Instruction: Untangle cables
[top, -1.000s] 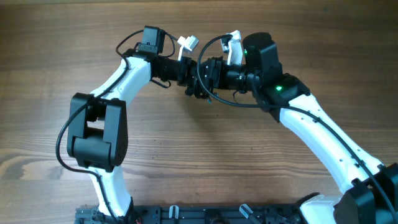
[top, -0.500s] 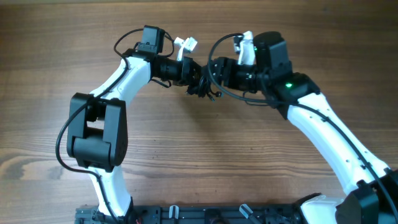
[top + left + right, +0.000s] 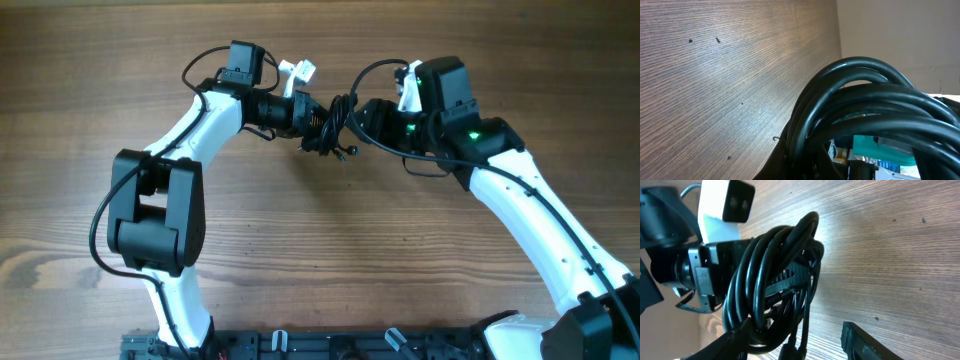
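Cables [image 3: 330,122] hang together as one tight black bundle of several loops, a little toward 12 o'clock from the middle of the bench [image 3: 320,250] in the overhead view. The single cords cannot be told apart. Two short loose ends stick out of the bundle toward 5 o'clock.

At 9 o'clock of the bundle is the left end effector [image 3: 308,116]. It is clenched on the cables: in the right wrist view one ribbed black finger [image 3: 790,276] passes through the loops, and the loops hang around it. The white camera housing [image 3: 725,205] of the left wrist sits toward 11 o'clock from the bundle in that view. In the left wrist view the cords fill the lower right part, very close to the lens, with the wood of the bench behind them toward 10 o'clock.

At 3 o'clock of the bundle is the right end effector [image 3: 362,112], and it is released. Its jaws stand wide apart in its own wrist view. One finger [image 3: 725,345] is at 7 o'clock, just beside the lowest loop, and it is not clear if it touches it. The other finger [image 3: 865,341] is at 5 o'clock, apart from the cords. Whether the bundle touches the bench cannot be told.

A green light [image 3: 473,137] shines on the right arm.
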### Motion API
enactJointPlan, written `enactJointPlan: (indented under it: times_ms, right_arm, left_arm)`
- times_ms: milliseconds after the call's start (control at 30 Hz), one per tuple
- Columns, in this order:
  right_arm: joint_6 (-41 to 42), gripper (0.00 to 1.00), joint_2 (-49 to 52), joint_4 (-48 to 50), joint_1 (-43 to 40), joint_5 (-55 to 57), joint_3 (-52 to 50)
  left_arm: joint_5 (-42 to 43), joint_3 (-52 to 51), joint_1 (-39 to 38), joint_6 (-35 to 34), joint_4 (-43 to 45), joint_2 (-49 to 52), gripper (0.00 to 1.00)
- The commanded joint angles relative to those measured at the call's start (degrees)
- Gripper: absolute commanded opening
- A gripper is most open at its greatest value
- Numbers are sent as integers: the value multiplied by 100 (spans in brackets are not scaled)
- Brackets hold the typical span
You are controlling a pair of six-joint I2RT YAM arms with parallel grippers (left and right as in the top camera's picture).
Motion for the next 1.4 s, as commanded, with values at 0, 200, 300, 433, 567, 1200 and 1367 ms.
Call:
enactJointPlan:
  times_ms: [0, 200, 300, 433, 567, 1200, 1367]
  right_arm:
    - [122, 60, 42, 59, 7, 149, 79]
    - [-9, 61, 42, 376, 103, -42, 79]
    - [-11, 61, 66, 393, 186, 2, 79]
    - [-22, 61, 144, 341, 201, 26, 79]
    - [24, 61, 153, 341, 157, 85, 81]
    - [-20, 61, 291, 400, 81, 216, 79]
    - [-17, 61, 492, 678, 299, 63, 79]
  left_arm:
    - [98, 101, 26, -74, 15, -197, 4]
    - [98, 101, 22, -74, 20, -197, 4]
    - [98, 101, 22, -74, 17, -197, 4]
    - [98, 101, 22, -74, 17, -197, 4]
    - [96, 101, 22, -72, 17, -197, 4]
    - [98, 101, 22, -76, 17, -197, 4]
    - [98, 101, 20, -81, 17, -197, 4]
